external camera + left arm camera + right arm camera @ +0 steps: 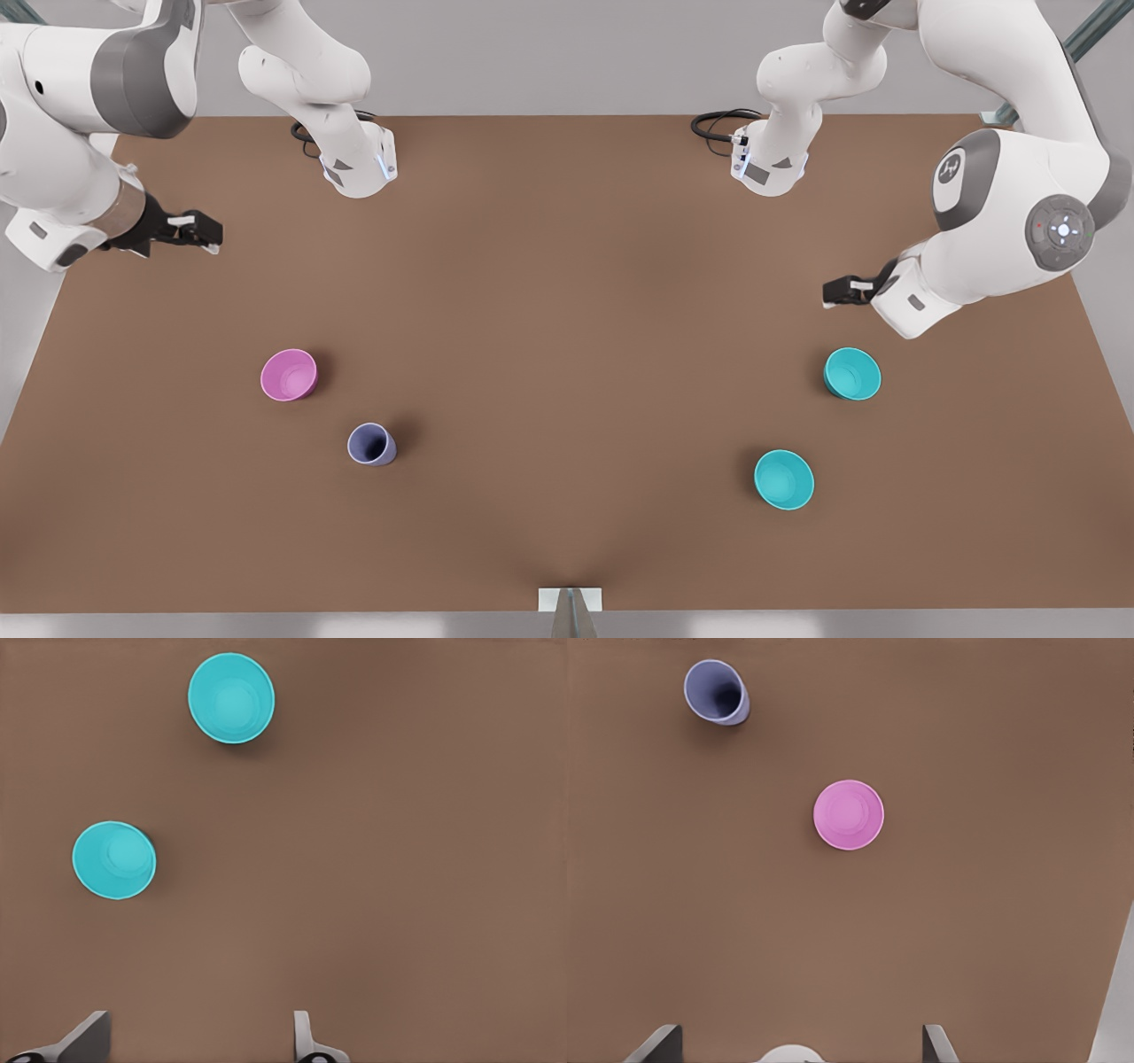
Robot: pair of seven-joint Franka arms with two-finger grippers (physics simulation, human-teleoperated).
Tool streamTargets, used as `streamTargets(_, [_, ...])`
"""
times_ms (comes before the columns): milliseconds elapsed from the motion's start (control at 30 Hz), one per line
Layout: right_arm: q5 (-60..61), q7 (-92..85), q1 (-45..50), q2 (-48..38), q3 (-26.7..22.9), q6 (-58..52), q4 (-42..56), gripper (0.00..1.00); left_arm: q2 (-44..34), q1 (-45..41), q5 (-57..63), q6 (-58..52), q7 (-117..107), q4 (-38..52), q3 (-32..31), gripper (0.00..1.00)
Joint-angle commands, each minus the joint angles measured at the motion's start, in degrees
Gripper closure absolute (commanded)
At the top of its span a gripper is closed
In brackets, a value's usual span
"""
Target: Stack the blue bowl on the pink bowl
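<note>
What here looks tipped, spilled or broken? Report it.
Nothing stands out. The pink bowl, lavender cup and both teal bowls stand upright and apart on the table. The left gripper and right gripper are open, above the table.

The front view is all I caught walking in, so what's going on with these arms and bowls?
Nothing is being handled yet. The left gripper hangs open above the table, near two blue bowls. The right gripper hangs open on the pink bowl's side, where a lavender cup also stands. All four vessels sit upright and apart; no stacking has begun.
</note>
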Motion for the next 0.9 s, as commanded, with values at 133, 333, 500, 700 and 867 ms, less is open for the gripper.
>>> streamTargets(133, [-0.61,-4.68,-3.43,10.67,-0.49,1.97,2.74,0.00,-0.05,0.10,-0.11,-1.31,-2.78,0.03,-0.04,0.00])
streamTargets(333, [0.18,-7.84,-12.31,26.94,-0.14,30.27,-6.91,0.00,-0.04,-0.08,-0.20,-1.58,-2.96,0.21,-0.04,0.00])
streamTargets(500, [5.28,-7.49,-13.37,23.95,-0.14,51.09,-23.00,0.00,0.04,0.19,-0.64,-1.58,-2.87,0.30,0.05,0.00])
streamTargets(700, [7.13,-7.23,-14.51,29.31,-0.14,55.06,-26.62,0.00,0.13,0.01,-0.64,-1.58,-2.87,0.30,-0.04,0.00])
streamTargets(867, [7.04,-7.31,-16.45,30.63,0.04,56.12,-28.55,0.00,0.31,0.19,-0.64,-1.58,-2.96,0.21,0.05,0.00])
